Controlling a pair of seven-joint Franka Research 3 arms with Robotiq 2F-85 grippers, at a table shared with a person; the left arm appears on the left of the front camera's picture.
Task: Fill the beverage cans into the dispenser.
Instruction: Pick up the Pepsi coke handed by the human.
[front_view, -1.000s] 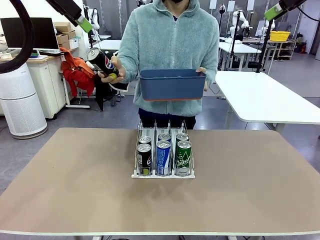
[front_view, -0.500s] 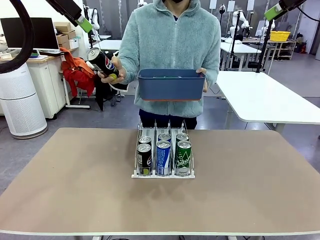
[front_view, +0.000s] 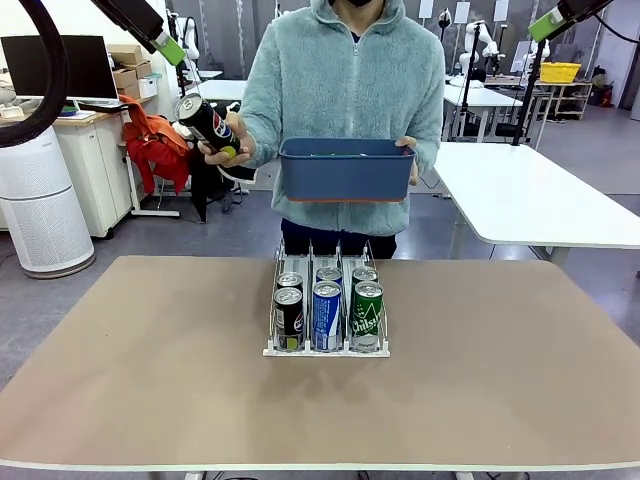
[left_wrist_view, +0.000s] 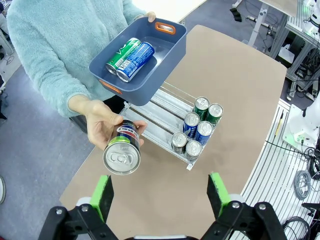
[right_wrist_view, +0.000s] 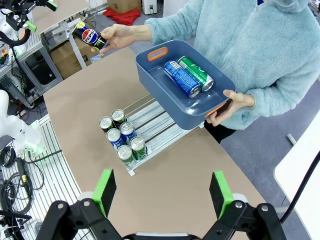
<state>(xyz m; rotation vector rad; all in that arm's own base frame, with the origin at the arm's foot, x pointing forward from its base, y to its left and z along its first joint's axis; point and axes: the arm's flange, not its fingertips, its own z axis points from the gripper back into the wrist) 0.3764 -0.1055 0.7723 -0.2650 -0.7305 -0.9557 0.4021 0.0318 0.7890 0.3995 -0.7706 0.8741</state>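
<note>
Hanging spread wide and empty, the left claw (left_wrist_view: 161, 192) faces a black can (left_wrist_view: 122, 152) held in a person's hand (left_wrist_view: 97, 120) at eleven o'clock. The right claw (right_wrist_view: 164, 192) is equally spread, touching nothing.

Black left gripper (left_wrist_view: 160, 179), green pads (left_wrist_view: 102, 197), fleecy-looking sleeve (left_wrist_view: 45, 65)

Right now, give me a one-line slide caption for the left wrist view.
Person offers a black can toward the open left gripper, holding a blue bin with two more; dispenser holds six.

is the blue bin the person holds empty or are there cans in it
Not empty: a blue can and a green can lie on their sides inside the bin.
</note>
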